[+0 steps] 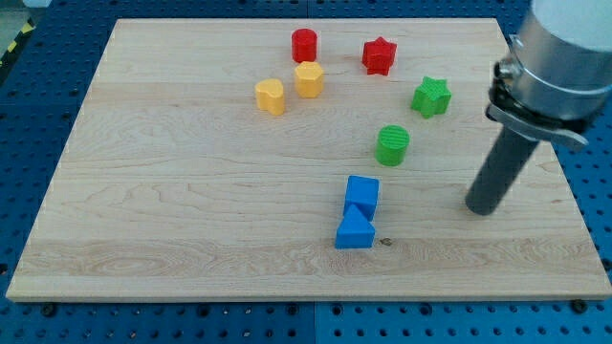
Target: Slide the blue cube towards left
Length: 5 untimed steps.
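The blue cube (362, 195) lies on the wooden board (191, 191) right of the middle, toward the view's bottom. A blue triangular block (355, 232) touches its lower edge. My tip (481, 208) rests on the board to the right of the blue cube, well apart from it, at about the same height in the view. The dark rod rises up and to the right into the arm's grey body.
A green cylinder (392, 145) sits just above and right of the blue cube. A green star (431, 96), red star (379, 55), red cylinder (304, 44) and two yellow blocks (309, 79) (271, 96) lie toward the view's top.
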Motion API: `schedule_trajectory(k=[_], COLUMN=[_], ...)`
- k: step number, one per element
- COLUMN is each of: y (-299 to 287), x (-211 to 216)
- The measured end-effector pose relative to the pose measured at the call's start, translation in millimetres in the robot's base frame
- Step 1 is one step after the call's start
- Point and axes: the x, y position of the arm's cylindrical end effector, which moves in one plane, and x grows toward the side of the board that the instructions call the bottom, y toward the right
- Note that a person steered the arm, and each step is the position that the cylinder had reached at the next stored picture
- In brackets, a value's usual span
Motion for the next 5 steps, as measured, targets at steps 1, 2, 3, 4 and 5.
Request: schedule_trajectory(k=[1, 2, 3, 4, 5], y=[-0.2, -36.8, -63.4, -80.9, -117.6], x=[13.2, 10.5, -23.0, -25.1, -25.2])
